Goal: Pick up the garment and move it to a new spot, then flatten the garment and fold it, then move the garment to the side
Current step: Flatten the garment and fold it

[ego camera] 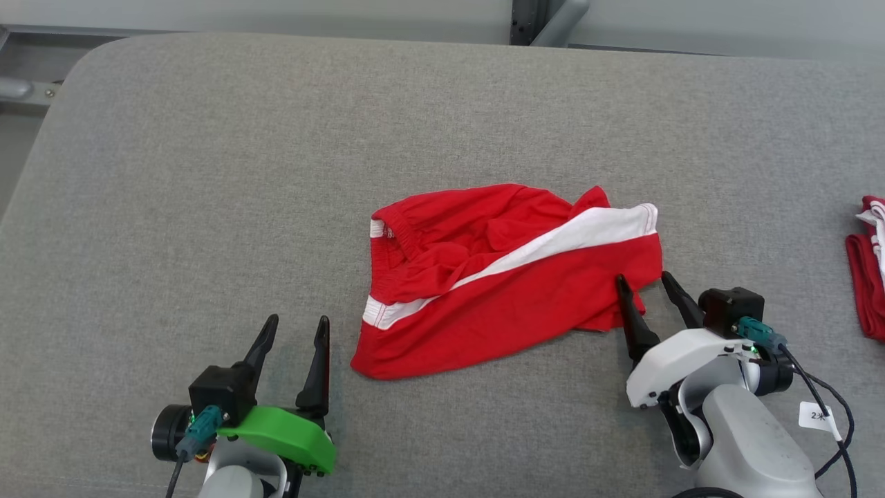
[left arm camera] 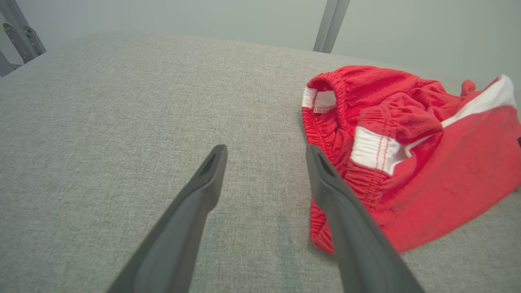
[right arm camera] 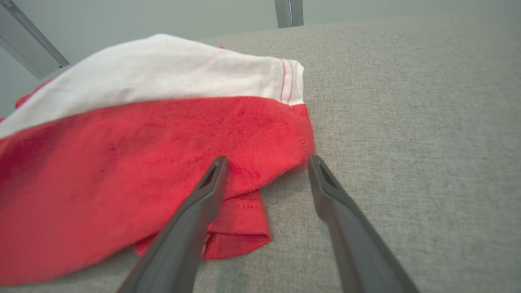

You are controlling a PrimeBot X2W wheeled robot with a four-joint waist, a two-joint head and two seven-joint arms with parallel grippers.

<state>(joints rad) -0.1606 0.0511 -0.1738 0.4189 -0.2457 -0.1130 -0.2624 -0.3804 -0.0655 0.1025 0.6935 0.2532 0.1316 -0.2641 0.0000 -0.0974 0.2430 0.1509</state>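
The garment (ego camera: 508, 277) is a pair of red shorts with a white stripe, lying crumpled in the middle of the grey padded table (ego camera: 276, 173). My left gripper (ego camera: 297, 321) is open near the table's front, just left of the garment's lower left corner; the left wrist view has the elastic waistband (left arm camera: 338, 93) to the right of its fingers (left arm camera: 211, 175). My right gripper (ego camera: 644, 278) is open at the garment's right hem. In the right wrist view one finger (right arm camera: 211, 183) lies over the red cloth (right arm camera: 163, 154) and the other over bare table.
Another red and white cloth (ego camera: 870, 263) lies at the table's right edge. A metal frame post (ego camera: 525, 21) stands behind the table's far edge. A cable with a white tag (ego camera: 816, 415) hangs by my right wrist.
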